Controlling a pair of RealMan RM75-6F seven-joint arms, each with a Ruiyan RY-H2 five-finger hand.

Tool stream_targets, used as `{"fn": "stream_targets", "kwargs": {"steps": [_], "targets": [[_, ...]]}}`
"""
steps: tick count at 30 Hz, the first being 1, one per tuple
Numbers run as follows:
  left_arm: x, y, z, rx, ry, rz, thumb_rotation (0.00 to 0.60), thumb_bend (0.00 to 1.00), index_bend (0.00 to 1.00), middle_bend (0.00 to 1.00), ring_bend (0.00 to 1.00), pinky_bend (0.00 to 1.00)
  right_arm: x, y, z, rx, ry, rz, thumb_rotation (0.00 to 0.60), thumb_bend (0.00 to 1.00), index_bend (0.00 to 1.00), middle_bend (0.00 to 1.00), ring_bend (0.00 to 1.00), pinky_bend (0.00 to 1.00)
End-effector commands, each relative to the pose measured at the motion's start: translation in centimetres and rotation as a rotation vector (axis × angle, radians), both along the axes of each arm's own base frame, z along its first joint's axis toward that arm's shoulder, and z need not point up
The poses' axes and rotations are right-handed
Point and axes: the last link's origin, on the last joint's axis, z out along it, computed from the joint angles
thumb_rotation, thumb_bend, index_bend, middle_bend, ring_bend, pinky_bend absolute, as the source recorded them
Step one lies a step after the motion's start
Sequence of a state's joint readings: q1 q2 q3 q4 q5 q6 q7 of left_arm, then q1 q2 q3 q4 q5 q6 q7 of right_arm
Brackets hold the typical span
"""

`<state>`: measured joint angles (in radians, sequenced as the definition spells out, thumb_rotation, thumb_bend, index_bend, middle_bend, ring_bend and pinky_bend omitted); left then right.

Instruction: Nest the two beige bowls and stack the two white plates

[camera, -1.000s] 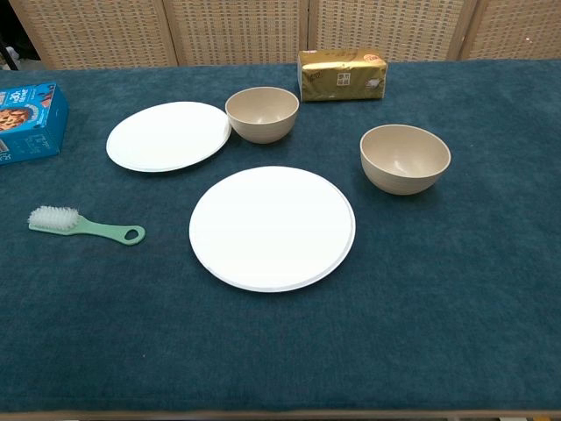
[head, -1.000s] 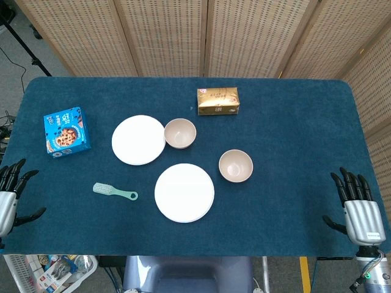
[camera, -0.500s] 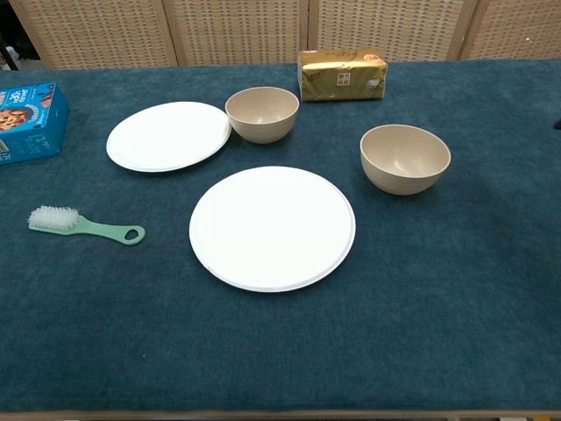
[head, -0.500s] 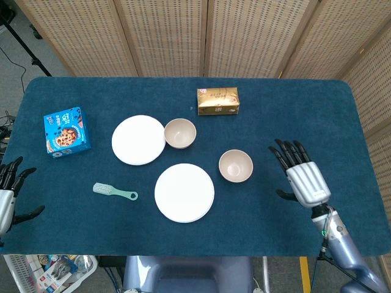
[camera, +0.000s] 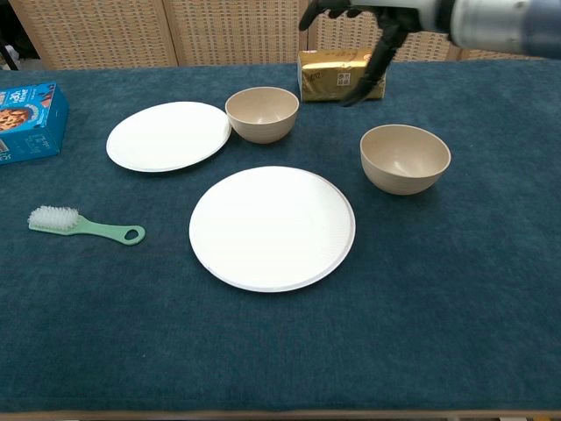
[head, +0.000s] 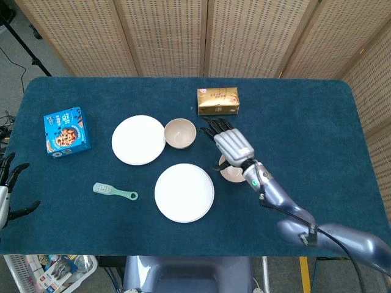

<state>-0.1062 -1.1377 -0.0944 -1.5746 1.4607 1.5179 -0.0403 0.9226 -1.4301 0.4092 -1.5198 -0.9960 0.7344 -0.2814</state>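
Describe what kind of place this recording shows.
Probably a lab or studio test setup, not a home: a table covered in blue cloth, woven folding screens behind it, and a stand's legs on bare floor.

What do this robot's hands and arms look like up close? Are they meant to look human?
Roughly human in shape. The right hand has a silver-grey ridged back and black fingers. Its wrist carries a small green light, and the arm behind is smooth, glossy grey-blue. The left hand, at the picture's edge, shows the same black fingers.

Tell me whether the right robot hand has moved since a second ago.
Yes. The right robot hand swept from the table's near right edge inward, toward the gold box.
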Motion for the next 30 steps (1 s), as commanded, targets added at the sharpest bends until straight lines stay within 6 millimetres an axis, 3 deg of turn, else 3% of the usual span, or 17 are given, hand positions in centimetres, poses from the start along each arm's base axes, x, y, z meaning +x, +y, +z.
{"fn": "stream_targets", "kwargs": {"steps": [1,8,15,22,30], "targets": [[-0.2,0.2,0.0,0.004,0.002,0.01,0.6,0.02,0.2,0.0,0.0,0.0,3.5,-2.2,-3.3,0.02,-0.016,-0.027,0.6,0.0,0.16,0.0,0.0,0.0],[-0.5,0.5,0.4,0.026,0.001,0.028,0.6,0.02,0.2,0.0,0.0,0.0,5.2,-3.9,-7.3,0.009,0.059,-0.066,0.6,0.0,0.21,0.0,0.0,0.0],[-0.9,0.9,0.6,0.032,0.001,0.051,0.6,0.02,0.2,0.0,0.0,0.0,5.4,-4.3,-9.3,0.022,0.092,-0.075,0.6,0.01,0.28,0.0,0.0,0.0],[-1.4,1.2,0.5,0.035,0.003,0.07,0.6,0.02,0.2,0.0,0.0,0.0,4.5,-5.6,-10.8,-0.03,0.134,-0.083,0.6,0.09,0.35,0.0,0.0,0.0],[-1.6,1.5,0.7,0.042,0.002,0.082,0.6,0.02,0.2,0.0,0.0,0.0,2.2,-6.8,-11.3,-0.041,0.165,-0.123,0.6,0.3,0.42,0.0,0.0,0.0]]}}
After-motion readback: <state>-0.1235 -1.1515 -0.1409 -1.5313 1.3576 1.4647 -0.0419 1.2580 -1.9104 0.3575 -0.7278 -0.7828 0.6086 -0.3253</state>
